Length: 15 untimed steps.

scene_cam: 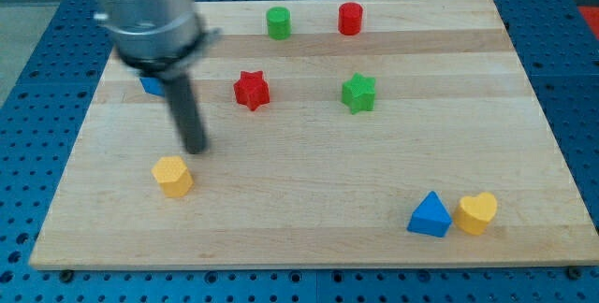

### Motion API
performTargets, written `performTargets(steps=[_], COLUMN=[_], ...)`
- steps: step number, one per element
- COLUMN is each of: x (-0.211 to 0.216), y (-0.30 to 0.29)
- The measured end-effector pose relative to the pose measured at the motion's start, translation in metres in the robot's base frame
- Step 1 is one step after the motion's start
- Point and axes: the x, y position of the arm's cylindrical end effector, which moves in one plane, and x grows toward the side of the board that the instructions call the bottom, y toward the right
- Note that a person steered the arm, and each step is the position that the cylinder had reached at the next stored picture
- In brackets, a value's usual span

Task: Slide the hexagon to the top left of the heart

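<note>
A yellow hexagon (172, 176) lies on the wooden board (309, 200) at the view's lower left. A yellow heart (477, 212) lies at the lower right, touching a blue triangle (430, 216) on its left. My tip (195, 149) is just above and slightly right of the hexagon, very close to its upper right edge. The arm's grey body (145, 8) fills the upper left.
A red star (251, 90) and a green star (358, 93) lie mid-board. A green cylinder (278, 22) and a red cylinder (350, 19) stand near the top edge. A blue block (151, 85) is mostly hidden behind the rod. Blue perforated table surrounds the board.
</note>
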Motion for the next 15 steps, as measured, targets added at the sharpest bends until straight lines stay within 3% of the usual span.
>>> performTargets(steps=[1, 2, 5, 9, 10, 12, 15], x=[0.027, 0.037, 0.037, 0.064, 0.090, 0.090, 0.081], y=[-0.090, -0.095, 0.032, 0.033, 0.005, 0.005, 0.087])
